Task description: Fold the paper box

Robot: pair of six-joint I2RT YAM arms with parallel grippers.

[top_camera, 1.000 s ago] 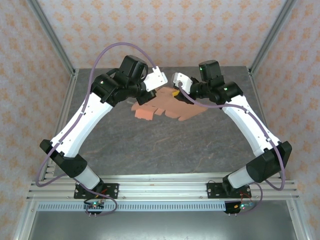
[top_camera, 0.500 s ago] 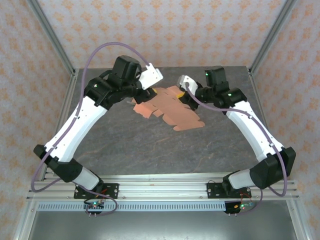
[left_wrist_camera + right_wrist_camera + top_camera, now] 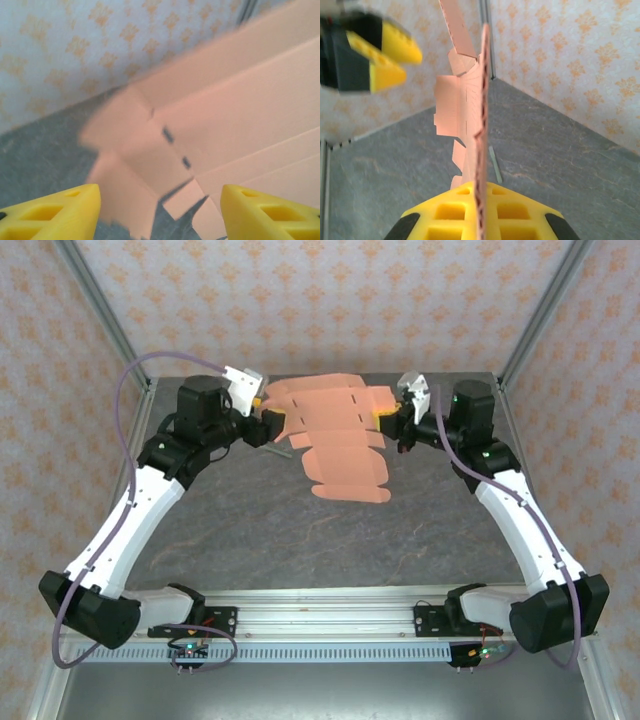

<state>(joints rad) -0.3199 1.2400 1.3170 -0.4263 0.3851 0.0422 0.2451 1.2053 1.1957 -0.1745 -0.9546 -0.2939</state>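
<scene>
Now that the left gripper (image 3: 160,212) has let go, fingers apart beside its edge, the paper box (image 3: 335,430) hangs flat, clamped only in the right gripper (image 3: 481,215), so folding's barely started

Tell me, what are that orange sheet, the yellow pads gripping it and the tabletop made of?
The orange sheet looks like thin matte card: die-cut tabs, dashed creases, knife-thin seen edge-on. The yellow pads seem moulded plastic or rubber, matte, with square hollows. The tabletop looks like grey veined stone, perhaps only a printed laminate.
</scene>
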